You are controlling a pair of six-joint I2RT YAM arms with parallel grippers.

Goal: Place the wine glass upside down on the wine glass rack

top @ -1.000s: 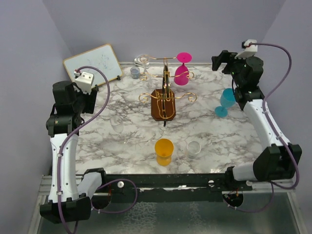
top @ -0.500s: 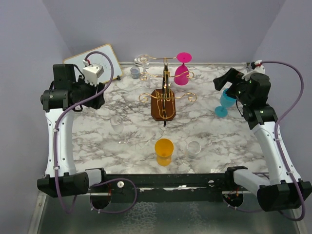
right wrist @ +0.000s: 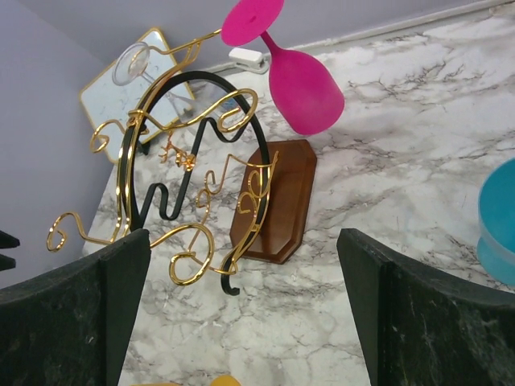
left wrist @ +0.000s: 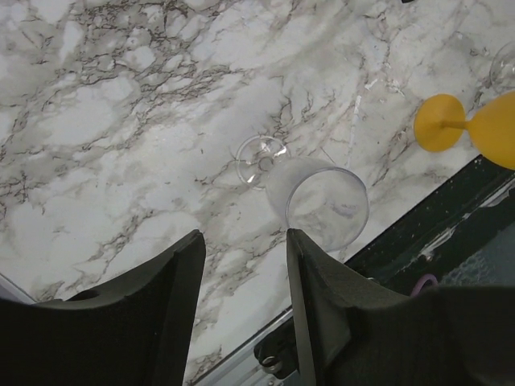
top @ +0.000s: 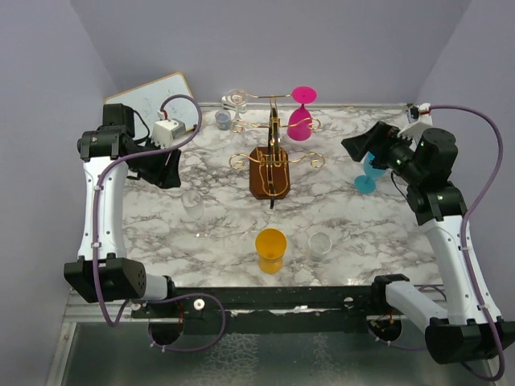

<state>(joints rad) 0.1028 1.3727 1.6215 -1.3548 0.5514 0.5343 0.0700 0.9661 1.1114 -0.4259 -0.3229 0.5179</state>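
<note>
The wine glass rack (top: 272, 165) stands mid-table, gold scroll arms on a brown block base; the right wrist view shows it close (right wrist: 201, 185). A pink glass (top: 301, 117) and a clear glass (top: 236, 100) hang upside down on it. A clear wine glass (top: 191, 201) stands on the marble left of the rack. In the left wrist view it (left wrist: 318, 201) lies just beyond the right finger. My left gripper (top: 170, 173) is open and empty above it (left wrist: 244, 241). My right gripper (top: 358, 145) is open and empty, facing the rack (right wrist: 244, 241).
A yellow glass (top: 270, 249) and a small clear glass (top: 321, 245) stand near the front edge. A blue glass (top: 368, 170) stands at the right, partly behind my right gripper. A small grey cup (top: 223, 119) and a whiteboard (top: 153, 92) are at the back left.
My left arm has swung in from the left edge, bringing its gripper over the table near the clear glass. My right arm has moved toward the front and turned its gripper toward the rack.
</note>
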